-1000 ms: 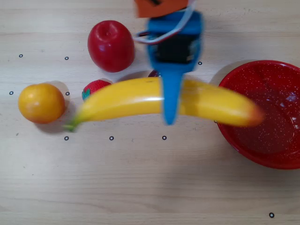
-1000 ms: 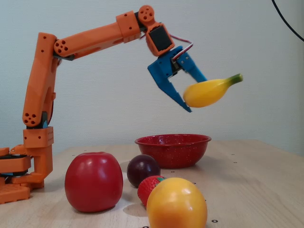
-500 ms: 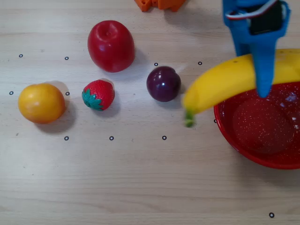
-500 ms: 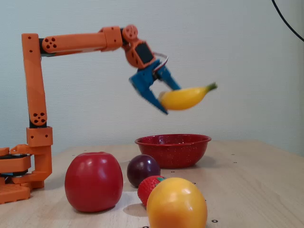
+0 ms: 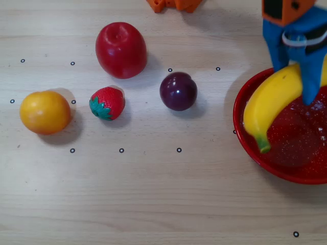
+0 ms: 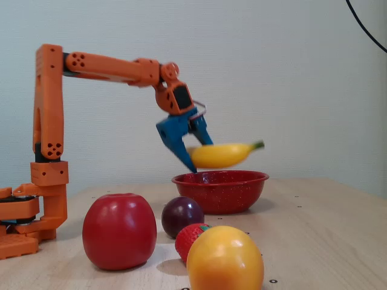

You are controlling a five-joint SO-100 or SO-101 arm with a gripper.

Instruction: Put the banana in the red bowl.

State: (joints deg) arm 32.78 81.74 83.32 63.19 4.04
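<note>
nearly done: your gripper is clenched on the banana, blue fingers closed across its middle, and the banana hangs over the red bowl at the right of the overhead view. the fixed view puts the banana just above the bowl rim, apart from it, lying roughly level with the green stem end pointing right. so grasp and carry look finished; what's left, as i judge it, is to lower a touch and let go.

watch the length: in the overhead view the stem tip sits above the bowl's near-left wall, so the banana spans most of the bowl (it may end up leaning on the rim rather than lying flat). i can't tell where its far end sits, the blue finger and frame edge cover it.

other stuff is all left of the bowl on the wooden table and none of it blocks you: plum nearest, well apart from the rim, then strawberry, red apple farther back, orange fruit at far left. the arm's orange base sits at the left of the fixed view, clear of everything.
</note>
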